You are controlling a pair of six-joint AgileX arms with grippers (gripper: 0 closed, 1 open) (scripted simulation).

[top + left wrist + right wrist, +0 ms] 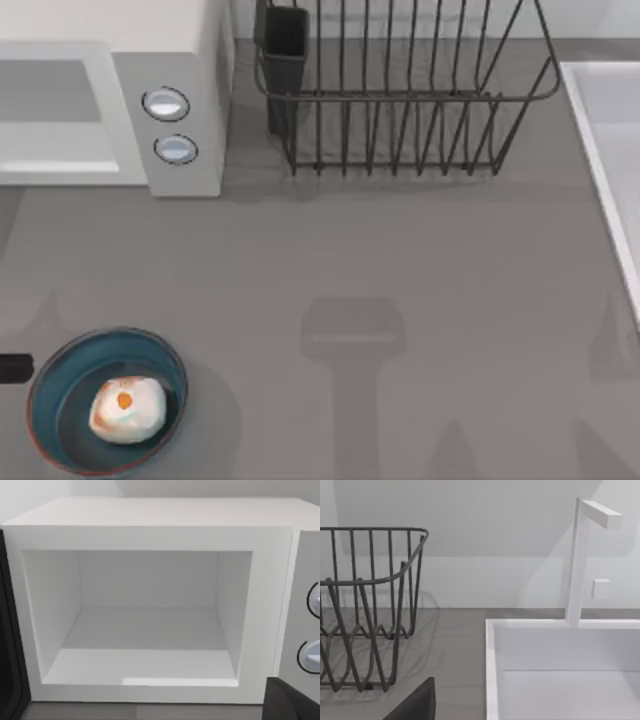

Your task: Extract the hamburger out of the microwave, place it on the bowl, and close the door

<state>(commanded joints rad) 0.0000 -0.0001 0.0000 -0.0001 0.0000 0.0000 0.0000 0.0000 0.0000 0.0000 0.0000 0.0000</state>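
The hamburger (128,408), a whitish lump with an orange spot, lies inside the teal bowl (60,375) at the table's front left. The light grey microwave (185,60) stands at the back left with two round knobs (166,104) on its panel. Its cavity (145,630) is open and holds nothing. A dark panel (7,655) at the cavity's edge looks like the swung-open door. The bowl's dark handle sits at the table's left edge beside the bowl, and a dark piece of my left gripper shows in the left wrist view (292,702). A dark part of my right gripper (417,705) hangs near the sink.
A black wire dish rack (400,100) with a dark cup holder (285,45) stands at the back centre. A white sink (610,150) with a white faucet (580,560) runs along the right side. Grey tabletop (400,300) stretches between bowl and sink.
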